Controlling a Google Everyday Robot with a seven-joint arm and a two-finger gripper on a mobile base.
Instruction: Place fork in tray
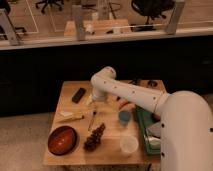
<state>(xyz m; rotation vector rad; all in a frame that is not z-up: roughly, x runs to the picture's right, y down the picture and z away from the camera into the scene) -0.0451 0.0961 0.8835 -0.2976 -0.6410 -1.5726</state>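
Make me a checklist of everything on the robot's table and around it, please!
Surface: wooden table, small and light brown.
Job's things: fork lies flat on the table, above the brown cluster, not in the tray. Green tray sits at the right edge, partly hidden by the robot's arm.
Clutter: red-brown bowl, brown pinecone-like cluster, blue cup, white cup, black utensil, yellowish stick.
Grippers: gripper hangs just above the fork, open, holding nothing.
Cables: nothing seen.
Surroundings: dark counter wall behind the table, office chairs beyond it.
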